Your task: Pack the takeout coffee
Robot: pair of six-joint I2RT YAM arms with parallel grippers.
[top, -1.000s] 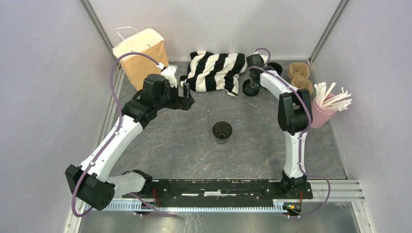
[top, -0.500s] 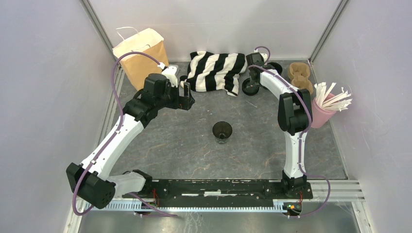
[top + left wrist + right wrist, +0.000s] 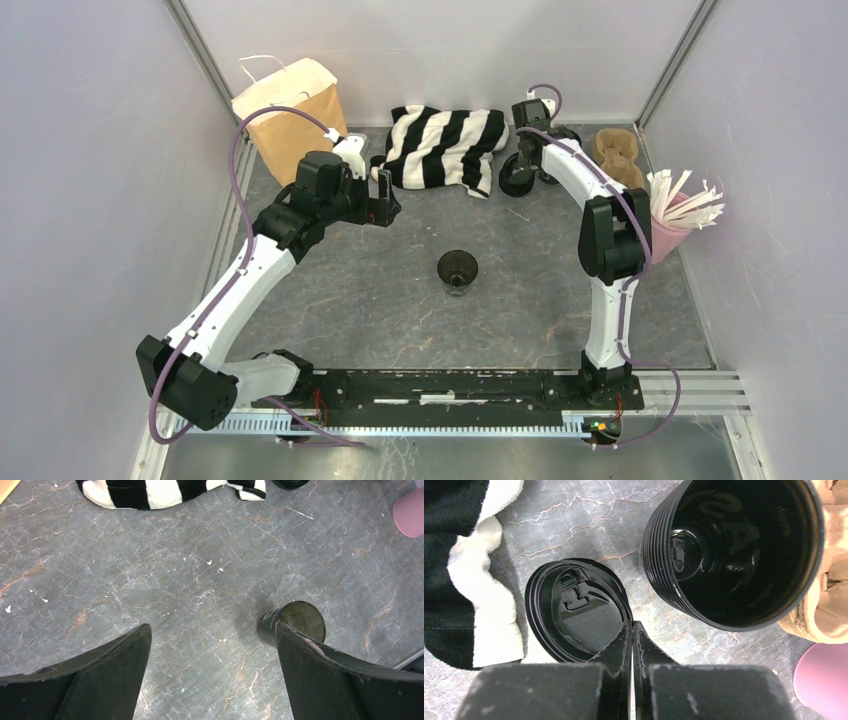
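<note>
Picking up a loose black lid, at one o'clock on the worktop [image 3: 380, 300], calls, we judge, for closing the right pincer [image 3: 631, 626] on its rim: its fingers meet flush at the lid's five o'clock rim, pinching it or not we cannot tell. Our left pincer [image 3: 211, 627] hangs apart, empty. We count two lidless cups [image 3: 734, 555], one paper bag [image 3: 292, 115] at eleven o'clock.

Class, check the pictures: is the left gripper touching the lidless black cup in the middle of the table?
Apart. The top external view shows bare table between the left gripper and the lidless cup; the wrist view's overlap is only perspective.
</note>
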